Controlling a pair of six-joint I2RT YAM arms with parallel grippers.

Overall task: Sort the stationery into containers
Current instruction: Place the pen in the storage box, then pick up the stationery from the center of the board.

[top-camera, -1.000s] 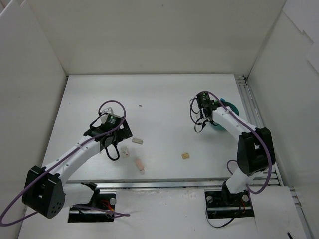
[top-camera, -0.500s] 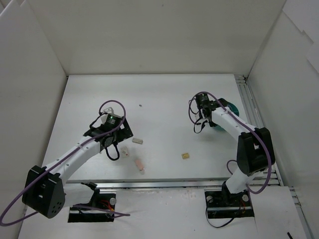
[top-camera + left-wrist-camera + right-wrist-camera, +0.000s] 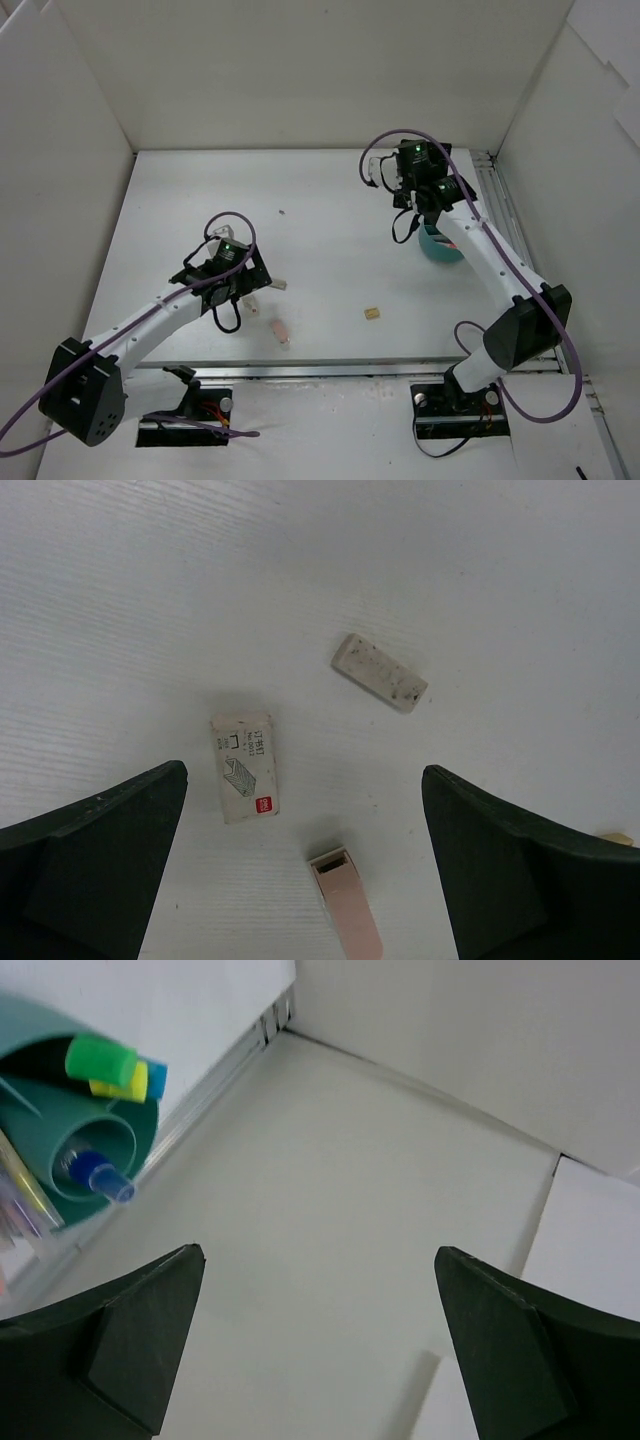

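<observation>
Its print readable, the white paper-sleeved rectangular eraser (image 3: pixel 243 765) lies between the wide-open jaws of the left gripper (image 3: pixel 303 770); the right gripper (image 3: pixel 318 1251) gapes empty.

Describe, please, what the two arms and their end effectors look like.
The left arm and right arm have white links with black joints. A purple cable loops along each. A green light glows at each wrist. The left end effector and right end effector each have two broad, dark wedge-shaped fingers.
</observation>
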